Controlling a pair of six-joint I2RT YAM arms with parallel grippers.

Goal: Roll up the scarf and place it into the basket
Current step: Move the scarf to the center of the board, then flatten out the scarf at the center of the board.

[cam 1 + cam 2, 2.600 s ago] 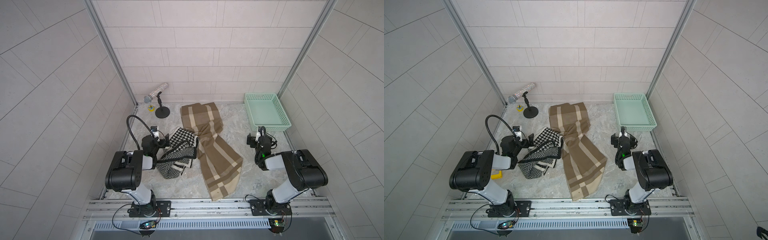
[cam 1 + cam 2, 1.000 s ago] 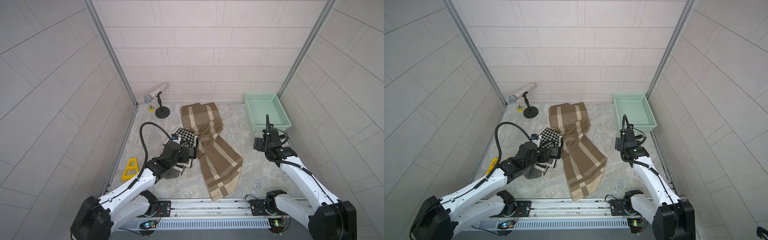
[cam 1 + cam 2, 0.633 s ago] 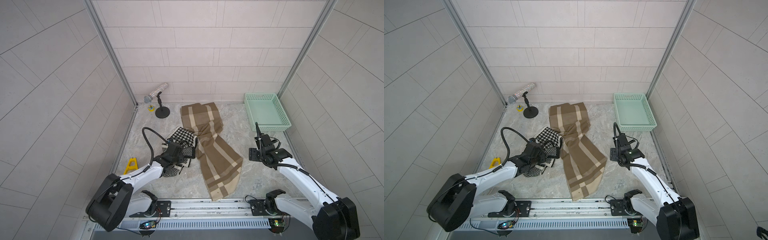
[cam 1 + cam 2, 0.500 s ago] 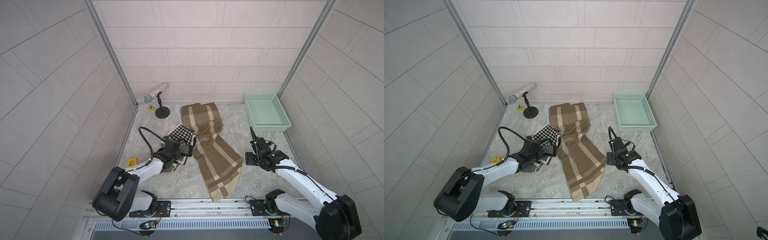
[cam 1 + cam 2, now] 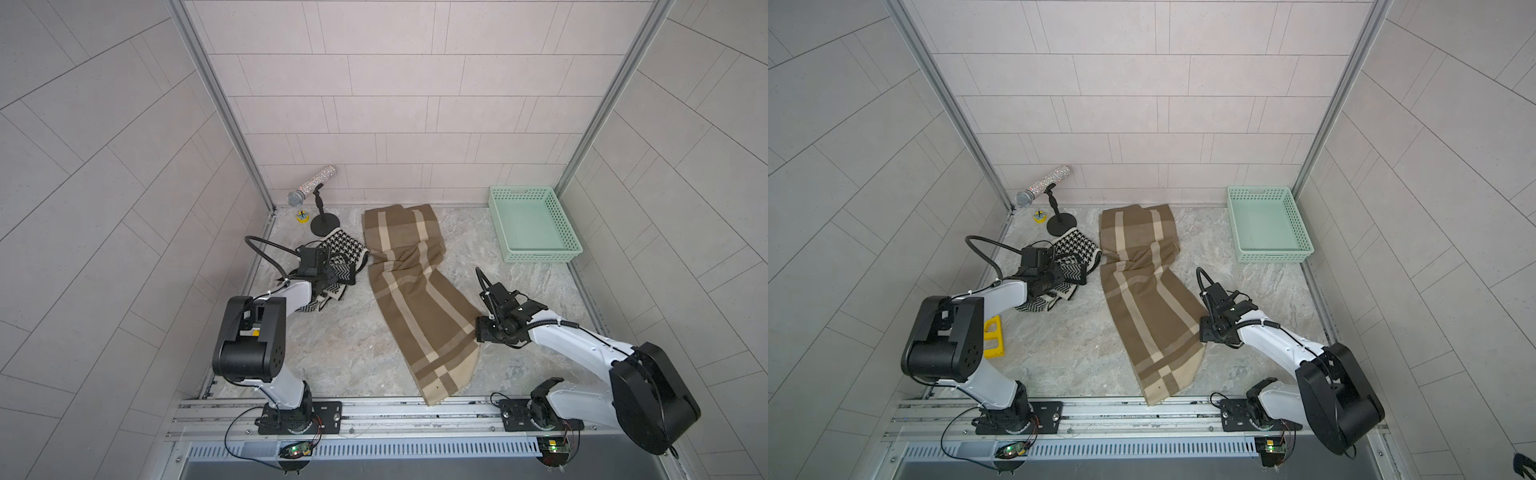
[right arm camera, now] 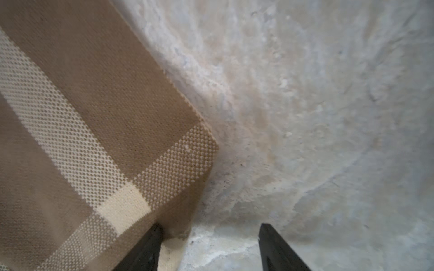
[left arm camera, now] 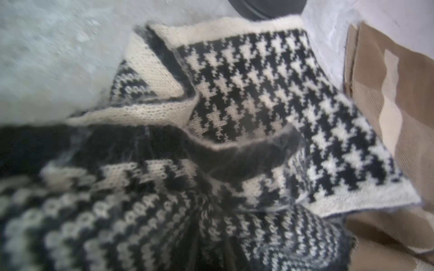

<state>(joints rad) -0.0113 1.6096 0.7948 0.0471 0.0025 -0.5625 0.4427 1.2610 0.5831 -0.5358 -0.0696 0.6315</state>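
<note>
Parted jaws are shown only by the right wrist view: the right gripper (image 6: pixel 209 225), one tip at the tan scarf (image 6: pixel 70 105) edge. The left gripper (image 5: pixel 338 275) (on the houndstooth scarf (image 5: pixel 347 245)) cannot be judged.

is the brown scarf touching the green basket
Apart. In both top views a strip of bare marble floor shows plainly between the brown scarf and the basket.

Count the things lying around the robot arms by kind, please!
Scarves: 2, the long brown-and-cream striped woven scarf and the crumpled black-and-white houndstooth knitted scarf.
Baskets: 1, the shallow mint-green plastic lattice basket.
Microphones: 1, the glittery silver microphone on a black stand.
Small yellow objects: 2, the yellow plastic frame and the tiny round yellow object.
Total: 6.
</note>
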